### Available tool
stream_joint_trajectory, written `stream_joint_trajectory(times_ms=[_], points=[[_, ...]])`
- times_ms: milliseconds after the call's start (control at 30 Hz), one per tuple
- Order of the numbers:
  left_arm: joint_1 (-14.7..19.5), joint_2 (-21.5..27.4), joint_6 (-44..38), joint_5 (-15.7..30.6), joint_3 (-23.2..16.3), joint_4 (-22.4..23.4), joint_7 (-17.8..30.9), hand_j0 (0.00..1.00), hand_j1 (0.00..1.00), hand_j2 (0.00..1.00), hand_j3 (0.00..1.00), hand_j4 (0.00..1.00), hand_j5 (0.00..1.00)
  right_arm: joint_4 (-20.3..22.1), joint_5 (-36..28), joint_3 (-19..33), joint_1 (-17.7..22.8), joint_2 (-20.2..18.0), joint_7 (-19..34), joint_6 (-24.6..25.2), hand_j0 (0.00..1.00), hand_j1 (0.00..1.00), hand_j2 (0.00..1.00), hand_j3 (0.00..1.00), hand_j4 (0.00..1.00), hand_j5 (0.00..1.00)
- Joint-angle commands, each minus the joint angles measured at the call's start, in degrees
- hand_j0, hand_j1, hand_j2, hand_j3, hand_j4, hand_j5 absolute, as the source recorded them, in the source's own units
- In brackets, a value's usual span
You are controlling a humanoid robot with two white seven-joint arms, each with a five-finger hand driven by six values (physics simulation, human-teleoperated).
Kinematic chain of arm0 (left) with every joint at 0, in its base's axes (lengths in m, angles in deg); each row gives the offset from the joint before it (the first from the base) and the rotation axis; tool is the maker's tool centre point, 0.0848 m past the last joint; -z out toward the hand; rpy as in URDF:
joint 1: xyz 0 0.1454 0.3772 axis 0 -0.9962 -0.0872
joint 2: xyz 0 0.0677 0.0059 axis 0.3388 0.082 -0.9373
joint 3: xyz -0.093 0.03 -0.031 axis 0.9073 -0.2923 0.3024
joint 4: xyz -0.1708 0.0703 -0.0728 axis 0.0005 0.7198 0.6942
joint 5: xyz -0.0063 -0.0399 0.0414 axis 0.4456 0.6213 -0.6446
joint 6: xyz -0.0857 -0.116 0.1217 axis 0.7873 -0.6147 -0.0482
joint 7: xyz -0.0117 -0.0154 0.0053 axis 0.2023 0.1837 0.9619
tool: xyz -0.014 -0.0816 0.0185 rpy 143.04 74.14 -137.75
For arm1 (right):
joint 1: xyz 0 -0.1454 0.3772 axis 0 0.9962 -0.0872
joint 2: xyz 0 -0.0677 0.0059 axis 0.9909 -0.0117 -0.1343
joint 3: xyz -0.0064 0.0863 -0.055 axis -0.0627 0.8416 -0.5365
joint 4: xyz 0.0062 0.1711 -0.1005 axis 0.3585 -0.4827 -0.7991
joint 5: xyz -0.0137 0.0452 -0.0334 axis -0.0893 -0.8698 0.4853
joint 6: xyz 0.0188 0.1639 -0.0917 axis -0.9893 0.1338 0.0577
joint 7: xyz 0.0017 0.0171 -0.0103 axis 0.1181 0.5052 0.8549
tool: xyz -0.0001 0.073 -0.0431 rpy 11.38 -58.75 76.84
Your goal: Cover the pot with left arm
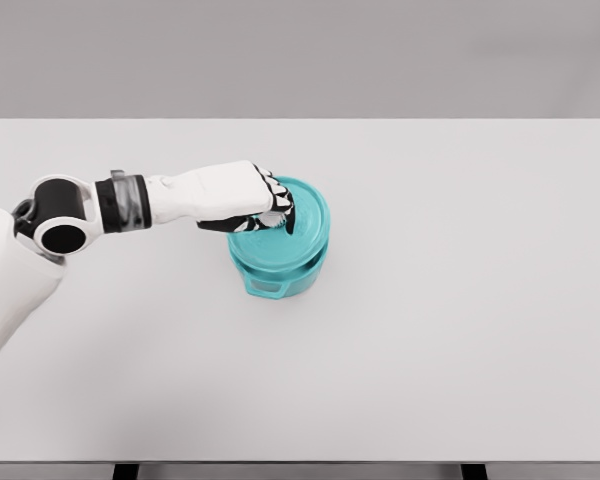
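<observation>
A teal pot [280, 272] stands on the white table, left of the middle. A teal lid [302, 225] is held just above it, not yet seated on the rim. My left hand [270, 212] reaches in from the left over the lid, its fingers curled around the lid's knob, which they hide. The right arm does not show.
The white table [460, 320] spans the whole view, its front edge near the bottom of the picture. My left forearm [130, 205] crosses above the table's left part.
</observation>
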Motion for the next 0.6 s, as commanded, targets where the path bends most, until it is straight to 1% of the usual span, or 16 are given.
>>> stream_joint_trajectory(times_ms=[0, 100, 267, 567], points=[[0.0, -0.3, -0.2, 0.5, 0.0, 0.6, 0.1, 0.51, 0.51, 0.51, 0.51, 0.51, 0.51, 0.0, 0.0, 0.0, 0.0, 0.0, 0.0, 0.0, 1.00, 1.00, 1.00, 1.00, 1.00, 1.00], [-0.1, -0.9, -0.2, 0.4, 0.0, 1.5, 0.1, 0.52, 0.52, 0.52, 0.52, 0.52, 0.52, 0.0, 0.0, 0.0, 0.0, 0.0, 0.0, 0.0, 1.00, 1.00, 1.00, 1.00, 1.00, 1.00], [-0.2, -0.9, -0.2, 0.4, -0.9, 1.6, 0.1, 0.52, 0.52, 0.52, 0.52, 0.52, 0.52, 0.0, 0.0, 0.0, 0.0, 0.0, 0.0, 0.0, 1.00, 1.00, 1.00, 1.00, 1.00, 1.00], [-0.4, -0.9, -0.2, 0.4, -0.9, 2.4, 0.1, 0.53, 0.53, 0.53, 0.53, 0.53, 0.53, 0.0, 0.0, 0.0, 0.0, 0.0, 0.0, 0.0, 1.00, 1.00, 1.00, 1.00, 1.00, 1.00]])
